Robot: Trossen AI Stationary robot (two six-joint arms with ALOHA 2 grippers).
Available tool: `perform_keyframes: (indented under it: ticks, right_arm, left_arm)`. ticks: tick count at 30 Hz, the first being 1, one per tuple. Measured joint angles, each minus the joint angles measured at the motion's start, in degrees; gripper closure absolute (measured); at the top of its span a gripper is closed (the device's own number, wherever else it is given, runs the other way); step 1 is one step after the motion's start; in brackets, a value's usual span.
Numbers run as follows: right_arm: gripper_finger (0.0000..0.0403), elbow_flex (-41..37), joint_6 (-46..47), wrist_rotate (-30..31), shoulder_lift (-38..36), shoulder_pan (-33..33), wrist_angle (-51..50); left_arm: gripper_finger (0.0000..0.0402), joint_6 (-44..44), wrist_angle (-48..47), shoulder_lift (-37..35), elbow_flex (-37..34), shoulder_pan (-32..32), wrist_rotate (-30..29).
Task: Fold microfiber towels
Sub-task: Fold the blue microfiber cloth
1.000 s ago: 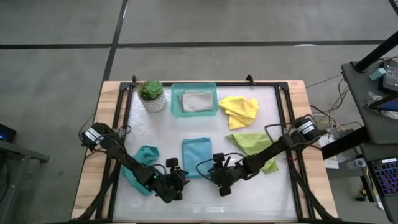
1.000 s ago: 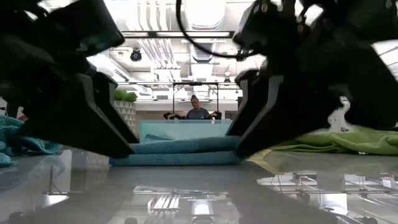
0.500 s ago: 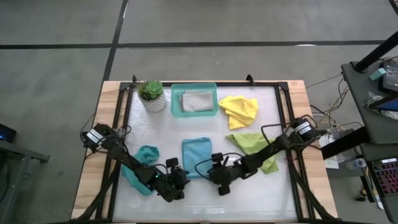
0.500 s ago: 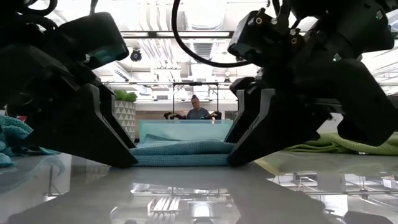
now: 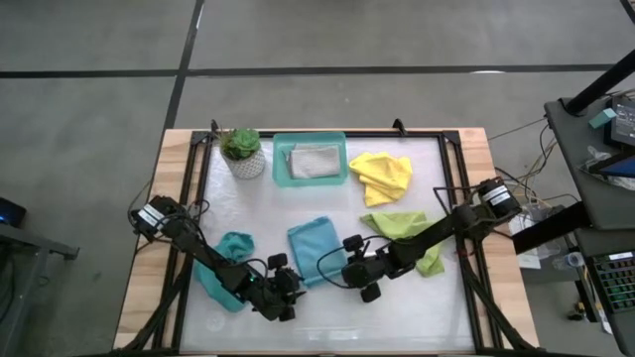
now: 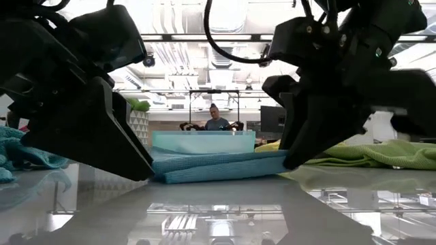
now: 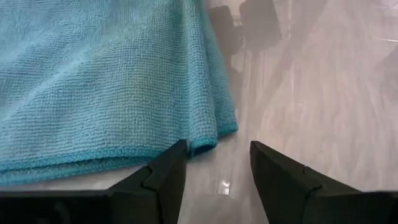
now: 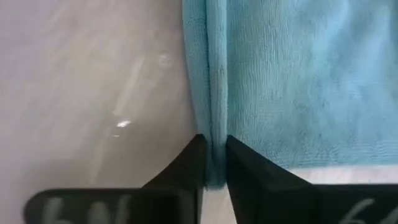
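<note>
A folded teal-blue towel [image 5: 312, 249] lies flat near the table's front middle. My right gripper [image 5: 349, 268] is shut on its right edge. My left gripper [image 5: 289, 288] stands open at the towel's near left corner [image 7: 211, 138], low over the table; whether a finger touches the cloth I cannot tell. A second teal-blue towel [image 5: 232, 260] lies crumpled to the left, under my left arm. A lime green towel [image 5: 405, 232] and a yellow towel [image 5: 382, 174] lie rumpled at the right. A light grey towel [image 5: 314, 161] rests in the tray. My right gripper pinches the folded teal-blue towel's right edge [image 8: 214, 134] between its two fingers, close to the near corner. The fingers slant down from the table's right and lie along the edge. Several layers seem caught. The rest of the towel lies on the table [image 6: 218, 167].
A teal tray [image 5: 310, 178] stands at the far middle, with a potted plant [image 5: 241, 151] to its left. Black frame rails [image 5: 448, 198] run along the table's sides. A person sits far off in the room [image 6: 216, 121].
My right gripper has shut on the folded towel's right edge and drawn back a little toward the table's right. The towel's near right part has shifted with it, so the towel now lies slightly turned. My left gripper has rolled a little in place.
</note>
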Motion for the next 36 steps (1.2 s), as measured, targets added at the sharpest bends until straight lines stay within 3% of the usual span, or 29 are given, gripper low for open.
perform_keyframes:
  ticks: [10, 16, 21, 36]
  right_arm:
    - [0.0271, -0.02, 12.32, -1.4, -5.23, -1.06, -6.73]
    - [0.0237, 0.0, 26.12, -3.1, -8.54, -6.32, -6.26]
    - [0.0211, 0.0, 33.74, -7.48, -6.29, -10.3, -3.34]
    - [0.0203, 0.02, 36.41, -7.77, -0.41, -15.2, 5.94]
  left_arm:
    - [0.024, 1.56, -3.56, -2.55, -0.07, -0.02, 1.8]
    - [0.024, 4.51, -6.44, -6.66, -0.37, 0.03, 2.24]
    - [0.024, 6.04, -6.57, -8.04, -2.06, 1.35, 0.18]
    - [0.024, 5.57, -5.46, -7.93, -6.58, 5.89, -1.64]
